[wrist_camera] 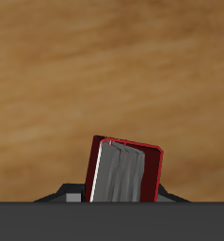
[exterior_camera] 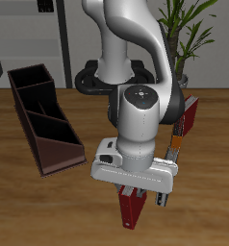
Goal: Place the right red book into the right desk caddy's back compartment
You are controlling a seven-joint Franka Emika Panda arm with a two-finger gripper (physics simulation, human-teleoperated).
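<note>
1. Nearest the bench's front edge, the gripper (exterior_camera: 136, 197) hangs from the white arm with the right red book (exterior_camera: 132, 208) clamped between its fingers; the book points downward below the gripper body, clear of the bench (exterior_camera: 30, 211) top as far as the exterior view shows.
2. The wrist view shows what the exterior one hides: the held book (wrist_camera: 123, 172) end-on, its dark red cover wrapped round a pale grey page edge, slightly tilted, with only bare wood grain of the bench (wrist_camera: 104, 66) behind it. The fingers themselves are mostly cut off there by the dark gripper body.
3. Only the exterior view shows the surroundings. Just behind the gripper, partly hidden by the arm, are more books (exterior_camera: 188, 120): a red one standing upright and a slim one with an orange end lying flat.
4. Farther back, toward the other side edge of the bench, the right desk caddy (exterior_camera: 41, 115) lies lengthwise, its low sloped end nearer the front.
5. Its back compartment (exterior_camera: 30, 79) is the farthest, tall end, well apart from the held book.
6. Beyond the bench's back edge stands a potted plant (exterior_camera: 189, 29).
</note>
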